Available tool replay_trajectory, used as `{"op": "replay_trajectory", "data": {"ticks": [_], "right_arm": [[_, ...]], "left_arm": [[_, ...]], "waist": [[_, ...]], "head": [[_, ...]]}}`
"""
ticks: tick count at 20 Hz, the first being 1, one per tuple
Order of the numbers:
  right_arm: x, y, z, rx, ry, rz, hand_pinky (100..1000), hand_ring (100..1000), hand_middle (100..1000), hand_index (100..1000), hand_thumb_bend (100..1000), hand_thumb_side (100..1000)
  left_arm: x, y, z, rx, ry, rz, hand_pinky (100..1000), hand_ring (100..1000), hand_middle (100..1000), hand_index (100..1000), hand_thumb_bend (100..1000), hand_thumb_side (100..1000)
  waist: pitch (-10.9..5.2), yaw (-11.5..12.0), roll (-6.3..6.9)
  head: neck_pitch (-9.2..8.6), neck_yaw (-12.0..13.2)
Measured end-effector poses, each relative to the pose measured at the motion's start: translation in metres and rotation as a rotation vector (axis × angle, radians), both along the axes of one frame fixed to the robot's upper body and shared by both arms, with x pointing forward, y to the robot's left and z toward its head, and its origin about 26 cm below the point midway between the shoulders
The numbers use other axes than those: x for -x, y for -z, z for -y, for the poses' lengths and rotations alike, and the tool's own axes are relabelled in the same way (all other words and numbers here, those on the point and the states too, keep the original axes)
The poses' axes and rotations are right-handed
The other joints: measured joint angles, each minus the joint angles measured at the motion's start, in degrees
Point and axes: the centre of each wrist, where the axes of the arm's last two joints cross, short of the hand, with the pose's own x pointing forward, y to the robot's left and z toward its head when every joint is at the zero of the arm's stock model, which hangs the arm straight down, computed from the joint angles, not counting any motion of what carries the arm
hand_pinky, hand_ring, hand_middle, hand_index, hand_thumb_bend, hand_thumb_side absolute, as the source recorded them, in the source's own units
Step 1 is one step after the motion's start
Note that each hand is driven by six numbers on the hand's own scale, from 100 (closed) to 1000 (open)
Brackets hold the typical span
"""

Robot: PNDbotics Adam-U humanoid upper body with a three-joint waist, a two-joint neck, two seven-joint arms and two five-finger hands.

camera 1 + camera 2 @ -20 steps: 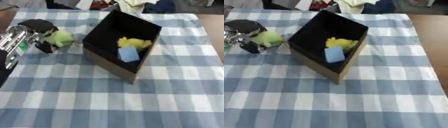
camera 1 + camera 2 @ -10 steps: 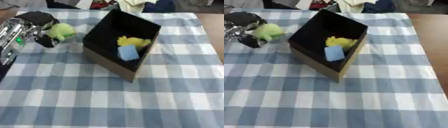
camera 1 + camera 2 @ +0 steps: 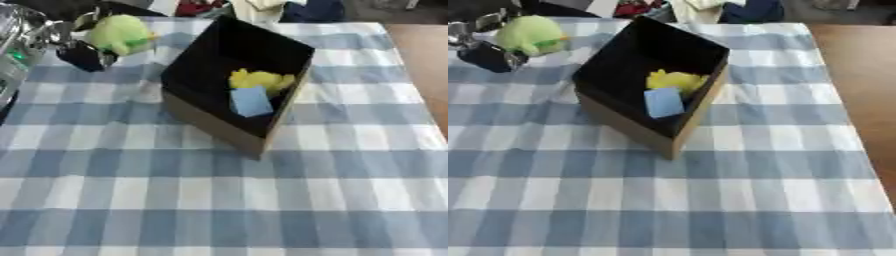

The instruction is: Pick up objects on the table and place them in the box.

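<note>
I count 2 things already down in the box [image 3: 229, 70]: a yellow soft item [image 3: 260, 80] lying against the far inner wall and a light blue block [image 3: 251, 101] just in front of it, touching it. The box itself sits tilted on the checked worktop [image 3: 262, 200], its dark open mouth turned up toward me. The third piece, a green plush toy [image 3: 119, 34], is in my left hand [image 3: 80, 49] at the upper left, just beside the box's left edge but not yet over the opening. The black fingers [image 3: 485, 55] curl around the toy's lower side, so I read the hand as closed on it, and the toy appears lifted clear of the cloth, though I cannot be sure of the gap beneath it. My right hand shows in neither view. As I judge it, the task is well along: 2 objects are in and 1 is in hand and waiting to be carried across. What is left is to bring the toy to the right, over the left rim, and let it go above the yellow and blue pieces. I see no other loose objects on the checked cloth; the clothes heaped past the far edge look like no part of the job. The main risk is clipping the box's raised corner on the way over.
</note>
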Motion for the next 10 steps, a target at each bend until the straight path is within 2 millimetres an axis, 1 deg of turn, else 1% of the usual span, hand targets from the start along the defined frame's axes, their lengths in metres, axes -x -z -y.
{"op": "replay_trajectory", "data": {"ticks": [5, 10], "right_arm": [[0.000, 0.002, 0.000, 0.000, 0.001, -0.009, 990, 907, 738, 800, 100, 666], [0.000, 0.003, -0.001, 0.000, -0.003, -0.010, 991, 907, 737, 801, 100, 666]], "left_arm": [[0.015, -0.018, 0.028, -0.015, 0.110, 0.062, 708, 788, 685, 845, 100, 319], [0.020, -0.027, 0.054, -0.009, 0.214, 0.073, 697, 777, 670, 834, 100, 328]], "waist": [[-0.25, 0.0, 0.14], [-0.54, -0.3, 0.41]], "head": [[0.05, -0.1], [0.06, 0.4]]}}
